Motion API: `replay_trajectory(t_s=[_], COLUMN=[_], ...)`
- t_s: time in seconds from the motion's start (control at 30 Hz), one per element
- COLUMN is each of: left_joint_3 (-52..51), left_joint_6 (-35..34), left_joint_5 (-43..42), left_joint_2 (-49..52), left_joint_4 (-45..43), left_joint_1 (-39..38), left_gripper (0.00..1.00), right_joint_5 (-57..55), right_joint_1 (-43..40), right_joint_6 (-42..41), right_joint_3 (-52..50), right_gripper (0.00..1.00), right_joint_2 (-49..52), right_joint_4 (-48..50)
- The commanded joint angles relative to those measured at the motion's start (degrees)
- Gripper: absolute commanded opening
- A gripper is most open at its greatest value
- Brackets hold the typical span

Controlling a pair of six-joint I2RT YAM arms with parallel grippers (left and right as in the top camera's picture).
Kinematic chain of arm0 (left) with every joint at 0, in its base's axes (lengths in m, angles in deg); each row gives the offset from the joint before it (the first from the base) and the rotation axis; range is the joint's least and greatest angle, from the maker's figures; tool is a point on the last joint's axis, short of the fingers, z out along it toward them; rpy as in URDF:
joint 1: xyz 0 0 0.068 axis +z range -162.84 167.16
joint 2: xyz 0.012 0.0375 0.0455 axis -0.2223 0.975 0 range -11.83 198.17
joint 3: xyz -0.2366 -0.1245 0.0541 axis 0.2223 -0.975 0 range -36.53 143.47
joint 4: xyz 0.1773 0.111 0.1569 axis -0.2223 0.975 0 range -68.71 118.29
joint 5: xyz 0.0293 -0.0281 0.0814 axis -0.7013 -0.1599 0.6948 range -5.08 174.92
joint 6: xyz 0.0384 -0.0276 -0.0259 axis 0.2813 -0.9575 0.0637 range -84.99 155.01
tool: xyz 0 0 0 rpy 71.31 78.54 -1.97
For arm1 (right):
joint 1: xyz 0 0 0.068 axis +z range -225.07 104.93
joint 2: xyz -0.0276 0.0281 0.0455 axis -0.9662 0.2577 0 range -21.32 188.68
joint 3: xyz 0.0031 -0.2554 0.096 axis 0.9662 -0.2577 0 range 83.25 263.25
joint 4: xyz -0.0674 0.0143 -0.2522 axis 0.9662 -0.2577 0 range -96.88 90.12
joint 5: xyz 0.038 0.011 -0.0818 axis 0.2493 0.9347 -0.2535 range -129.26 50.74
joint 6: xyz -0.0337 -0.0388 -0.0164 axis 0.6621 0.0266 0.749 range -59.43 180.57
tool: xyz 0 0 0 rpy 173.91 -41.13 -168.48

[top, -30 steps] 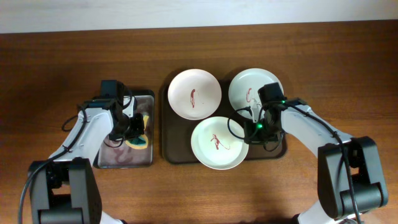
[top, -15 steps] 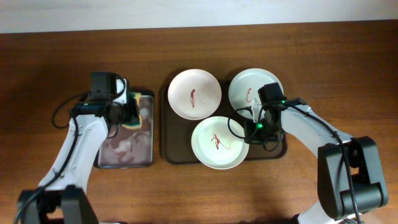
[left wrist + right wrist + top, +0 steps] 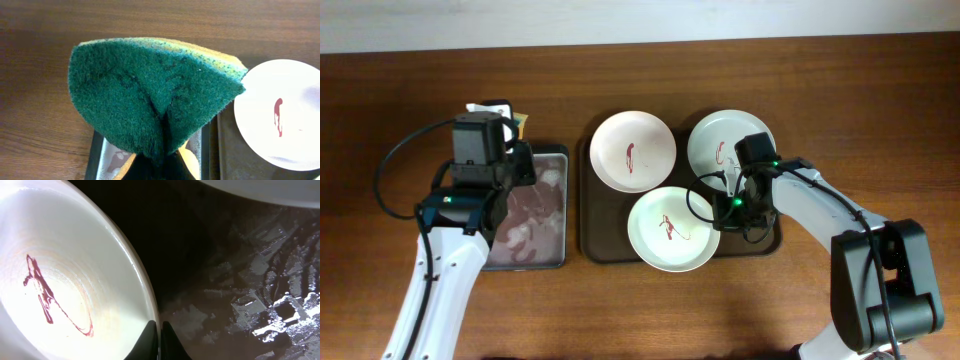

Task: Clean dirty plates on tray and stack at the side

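Three white plates with red smears lie on the dark brown tray (image 3: 590, 238): back left (image 3: 632, 150), back right (image 3: 718, 138), front (image 3: 670, 230). My right gripper (image 3: 727, 206) is shut on the front plate's right rim; in the right wrist view the fingertips (image 3: 159, 341) pinch that rim (image 3: 145, 287). My left gripper (image 3: 510, 138) is raised over the far end of the sponge tray, shut on a green and yellow sponge (image 3: 150, 95) that folds between the jaws. In the overhead view the sponge is mostly hidden by the left gripper. The back left plate (image 3: 287, 112) shows at the right of the left wrist view.
The grey, black-rimmed sponge tray (image 3: 525, 215) with wet foam lies left of the brown tray, and it shows in the left wrist view (image 3: 102, 157). The brown tray's floor (image 3: 240, 305) is wet. Bare wooden table (image 3: 880, 110) lies to the right and behind.
My left arm lifted the sponge out of the sponge tray and moved it up and toward the back. The right gripper and the plates have not moved.
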Motion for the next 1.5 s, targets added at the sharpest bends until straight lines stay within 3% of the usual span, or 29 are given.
replay_trajectory(t_s=[0.0,0.17,0.63,0.93,1.2,1.47], left_joint_3=[-0.35,-5.44,-11.10,-11.08,-9.29,-6.71], left_joint_6=[0.90,-0.72,-5.11,-5.09,-5.05,-5.05], left_joint_5=[3.61,3.39,-16.28,-26.21,-18.43,-17.66], left_joint_2=[-0.52,1.22,20.48,20.74,19.34,7.98], left_joint_4=[0.24,0.44,-0.70,-5.03,-3.19,-2.99], left_joint_1=[-0.46,-0.46,-0.52,-0.61,-0.55,-0.68], left_gripper=[0.00,0.00,0.00,0.00,0.00,0.00], right_joint_5=[-1.99,-1.99,-1.99,-1.99,-1.99,-1.99], right_joint_1=[0.37,0.37,0.39,0.37,0.37,0.39], right_joint_6=[0.11,0.09,0.09,0.11,0.11,0.11], right_joint_3=[0.81,0.81,0.81,0.81,0.81,0.81], right_gripper=[0.04,0.04,0.04,0.04,0.04,0.04], right_joint_2=[0.42,0.42,0.42,0.42,0.42,0.42], right_joint_4=[0.13,0.15,0.11,0.11,0.11,0.17])
